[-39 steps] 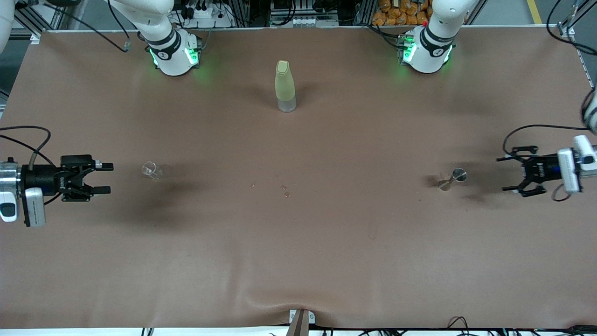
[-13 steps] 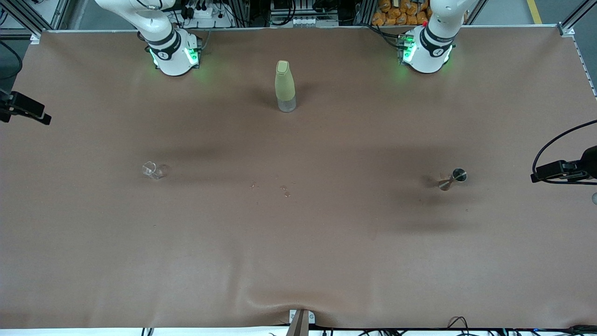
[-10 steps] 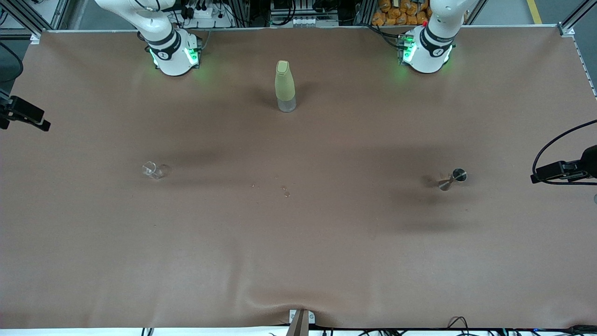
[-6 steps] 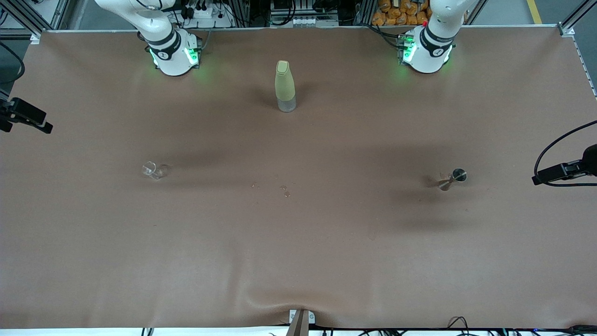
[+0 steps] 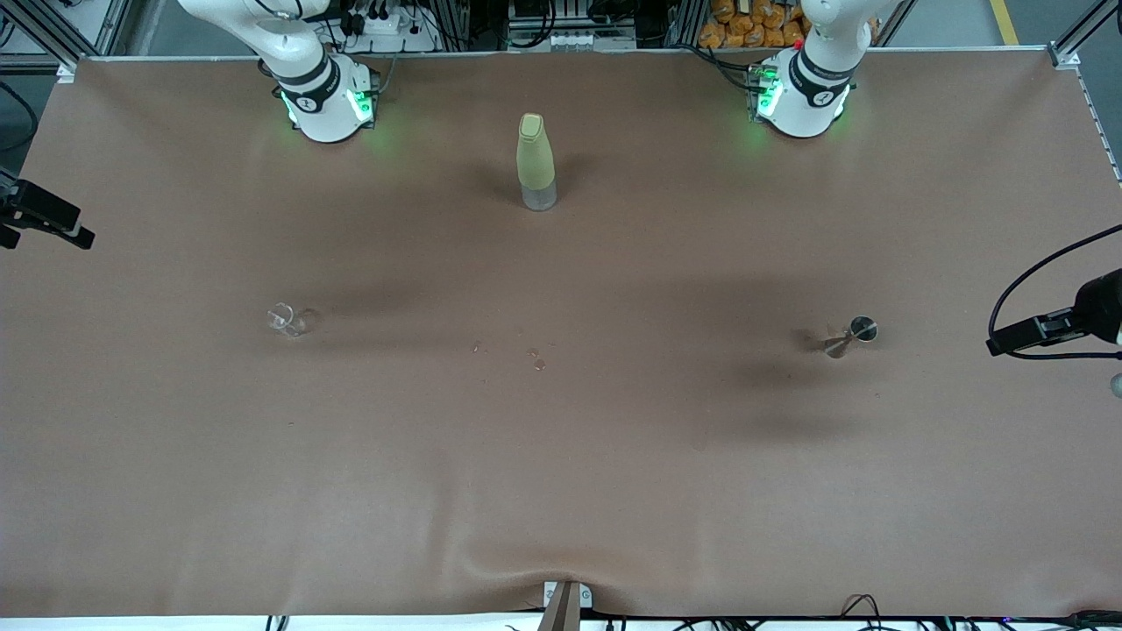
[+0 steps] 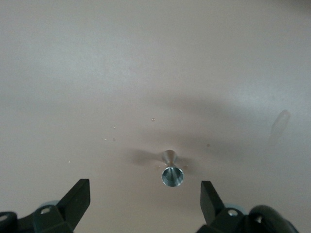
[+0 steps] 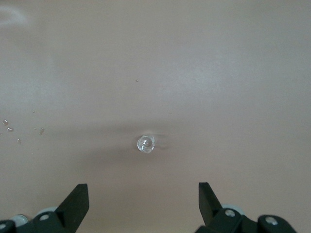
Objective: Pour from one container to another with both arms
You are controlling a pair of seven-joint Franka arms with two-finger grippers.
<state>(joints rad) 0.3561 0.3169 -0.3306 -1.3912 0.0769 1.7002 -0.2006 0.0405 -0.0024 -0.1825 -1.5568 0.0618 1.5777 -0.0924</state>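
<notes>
Right gripper (image 7: 141,204), fingers spread and empty, hangs over the glass beaker (image 7: 145,144); left gripper (image 6: 145,206), likewise spread, over the jigger (image 6: 172,173).

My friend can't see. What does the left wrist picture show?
A small silver jigger stands alone on the brown table, seen from above. The left gripper hangs over it with its black fingers spread wide open, one at each side, touching nothing. A few tiny droplets dot the table beside the jigger.
</notes>
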